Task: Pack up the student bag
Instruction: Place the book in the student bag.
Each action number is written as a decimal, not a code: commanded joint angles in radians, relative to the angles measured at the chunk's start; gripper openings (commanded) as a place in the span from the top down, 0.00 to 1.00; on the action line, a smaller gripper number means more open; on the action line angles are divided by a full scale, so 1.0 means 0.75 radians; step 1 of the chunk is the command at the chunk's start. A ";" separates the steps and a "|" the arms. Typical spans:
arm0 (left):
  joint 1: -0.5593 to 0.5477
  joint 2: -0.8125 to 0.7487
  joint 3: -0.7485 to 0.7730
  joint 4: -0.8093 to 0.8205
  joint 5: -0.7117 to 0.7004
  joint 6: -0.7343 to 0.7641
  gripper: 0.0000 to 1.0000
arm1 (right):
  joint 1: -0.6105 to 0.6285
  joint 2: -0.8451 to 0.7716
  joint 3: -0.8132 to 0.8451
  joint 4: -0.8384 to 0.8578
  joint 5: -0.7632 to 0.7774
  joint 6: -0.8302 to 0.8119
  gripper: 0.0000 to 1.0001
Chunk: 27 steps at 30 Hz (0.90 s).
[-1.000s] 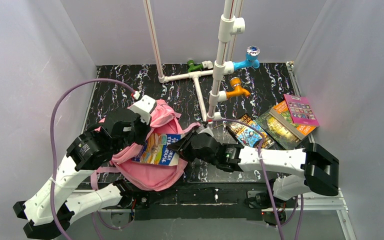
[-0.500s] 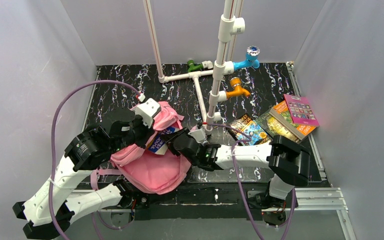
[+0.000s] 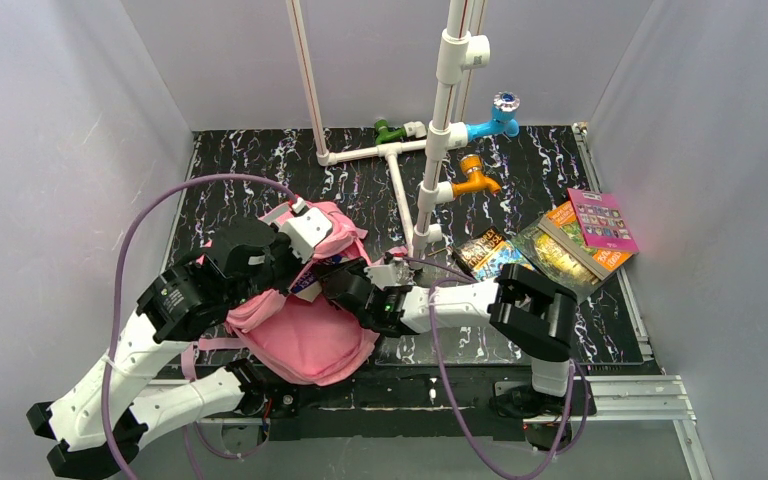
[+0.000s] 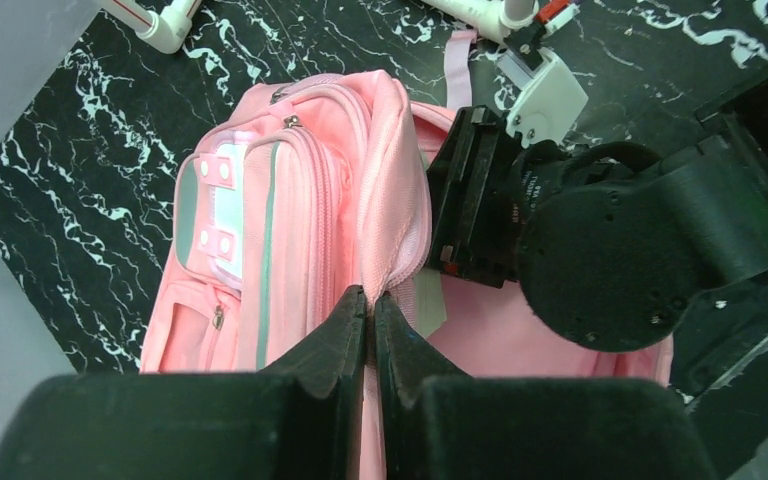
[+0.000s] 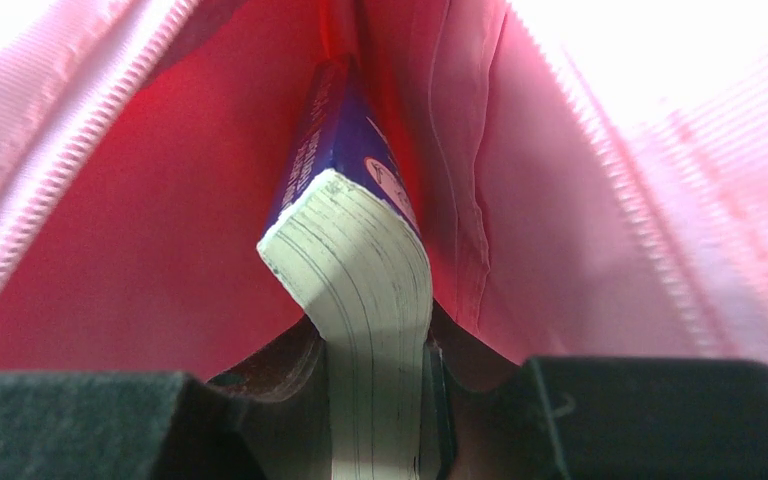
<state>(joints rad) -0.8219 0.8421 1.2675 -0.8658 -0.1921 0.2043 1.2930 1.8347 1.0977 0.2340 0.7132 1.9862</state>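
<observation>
Bag [image 3: 305,335] lies on the tabletop [image 3: 240,170], left of the pipe stand [image 3: 438,150] and nearer the arms, mouth facing the right arm. Left claw [image 4: 370,310] is closed, pinching the pink zip rim of the main opening and holding it up. The wrist view shows fabric squeezed flat between the fingers, with the grey-striped front pockets falling away to one side. Right claw [image 5: 375,365] is clamped on a book [image 5: 360,240], page edges toward the camera, purple spine leading. There is pink lining on every side, so the book is well inside the mouth. From above only a sliver of cover shows at the rim, between the two wrists. How deep it sits, or whether it touches bottom, cannot be told. Judgement: this book is mostly in but not released. Left for it: push home, let go, and back the right arm out without dragging it along. Loose books [image 3: 550,245], a few overlapping, lie right of the pipe stand, well apart from the bag, so most of the packing looks ahead. No other book is seen inside, though the interior is largely hidden. The zip is open, and closing it, if wanted, is also ahead.
</observation>
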 commanded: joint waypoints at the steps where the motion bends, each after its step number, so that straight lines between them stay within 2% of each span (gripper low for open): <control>1: -0.001 -0.012 -0.043 0.094 -0.115 0.122 1.00 | -0.009 0.060 0.170 0.077 -0.041 0.014 0.78; 4: -0.001 -0.033 -0.067 0.118 -0.149 0.098 1.00 | 0.010 0.097 0.178 0.101 -0.095 -0.081 0.55; 8: -0.002 -0.061 -0.091 0.157 -0.116 0.057 1.00 | 0.012 0.135 0.099 0.284 -0.255 -0.215 0.18; 10: -0.002 -0.056 -0.075 0.138 -0.097 0.027 1.00 | 0.011 0.142 0.040 0.403 -0.351 -0.292 0.11; 13: -0.001 -0.067 -0.082 0.134 -0.080 0.000 1.00 | 0.009 0.095 -0.071 0.487 -0.448 -0.437 0.10; 16: 0.000 -0.073 -0.097 0.136 -0.081 -0.012 1.00 | 0.010 0.007 -0.123 0.362 -0.428 -0.633 0.12; 18: -0.002 -0.074 -0.104 0.131 -0.081 -0.023 1.00 | 0.010 -0.038 -0.141 0.346 -0.420 -0.744 0.17; 20: -0.001 -0.076 -0.098 0.118 -0.076 -0.038 1.00 | 0.010 -0.067 -0.135 0.323 -0.423 -0.844 0.28; 22: -0.002 -0.083 -0.097 0.115 -0.075 -0.048 1.00 | 0.010 -0.060 -0.138 0.356 -0.445 -0.875 0.36; 27: -0.002 -0.075 -0.071 0.111 -0.071 -0.058 1.00 | 0.004 0.060 -0.074 0.531 -0.504 -0.876 0.50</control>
<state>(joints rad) -0.8238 0.8047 1.1858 -0.8196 -0.2340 0.1745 1.2972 1.8282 0.9913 0.5175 0.3676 1.3975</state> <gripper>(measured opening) 0.025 0.541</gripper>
